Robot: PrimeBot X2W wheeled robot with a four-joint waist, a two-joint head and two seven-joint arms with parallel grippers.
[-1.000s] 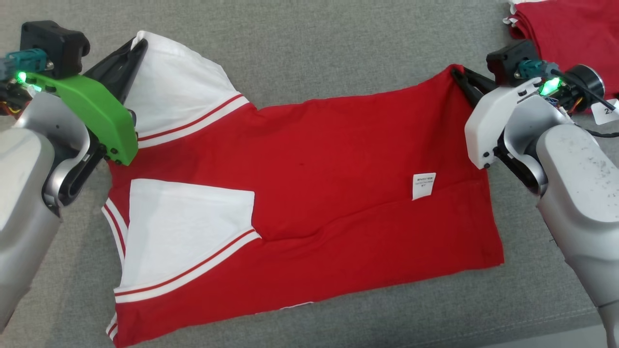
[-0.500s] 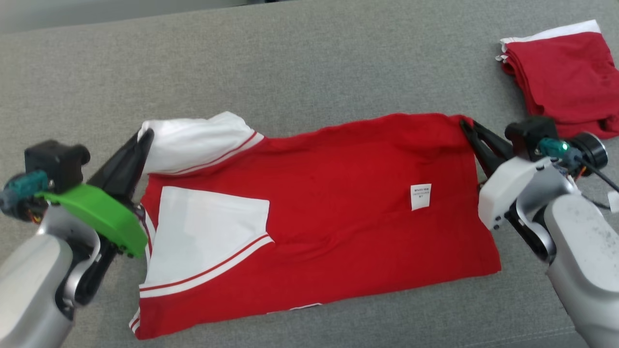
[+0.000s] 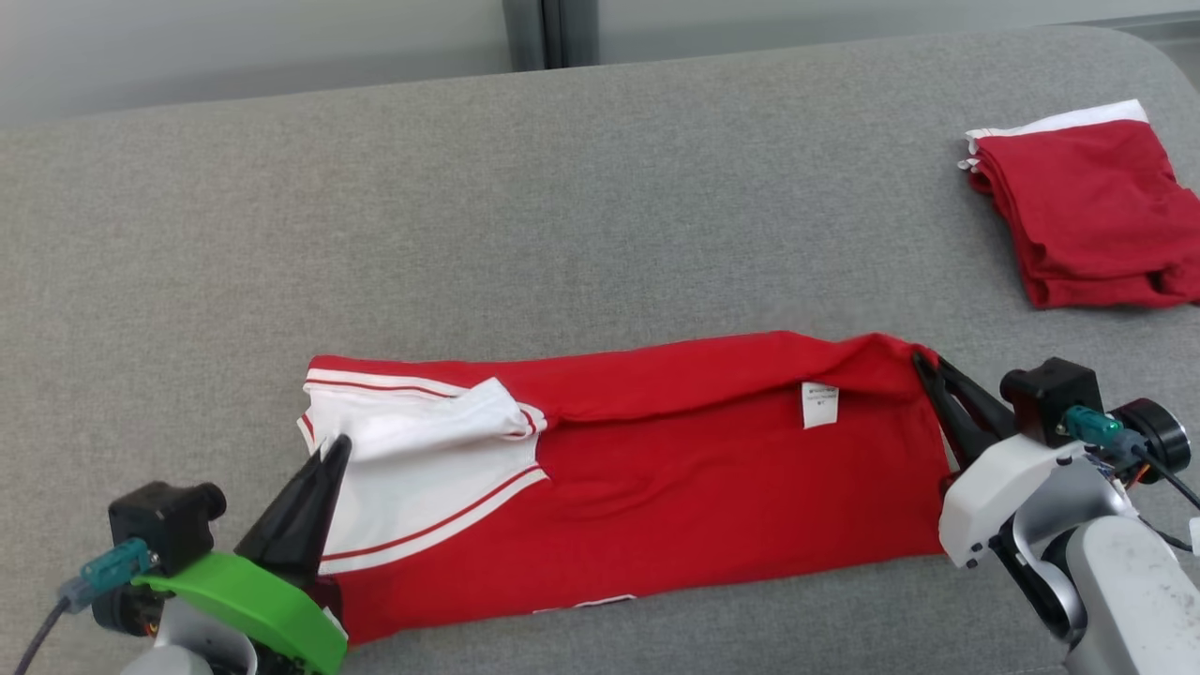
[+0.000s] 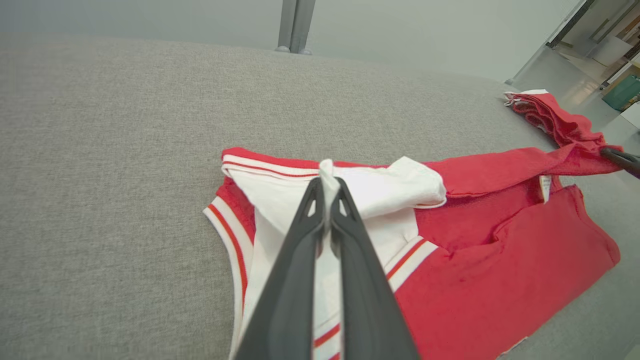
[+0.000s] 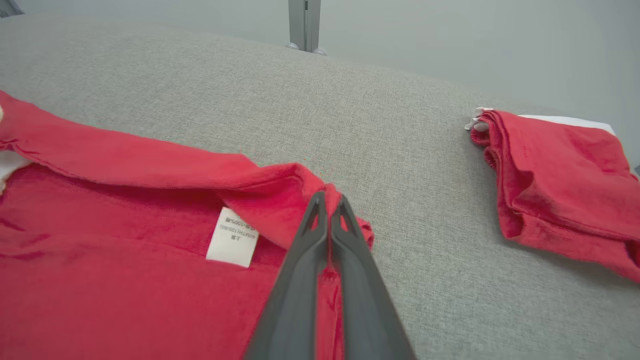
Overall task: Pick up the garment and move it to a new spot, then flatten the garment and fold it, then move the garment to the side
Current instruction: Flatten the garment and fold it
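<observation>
We pinch both ends of the garment (image 3: 703, 487) — left pincer (image 3: 339, 442), right pincer (image 3: 923, 358) — its long axis along the near edge of the bench (image 3: 562, 187).

Your garment (image 3: 703, 487) is a red tee with white sleeves (image 3: 422, 469) trimmed in red stripes. You're looking at it stretched out sideways on the grey cushion (image 3: 600, 216), near the front edge. Its far long edge is raised and rolled over toward you. A small white label (image 3: 818, 405) hangs just under that fold, toward the right end.
</observation>
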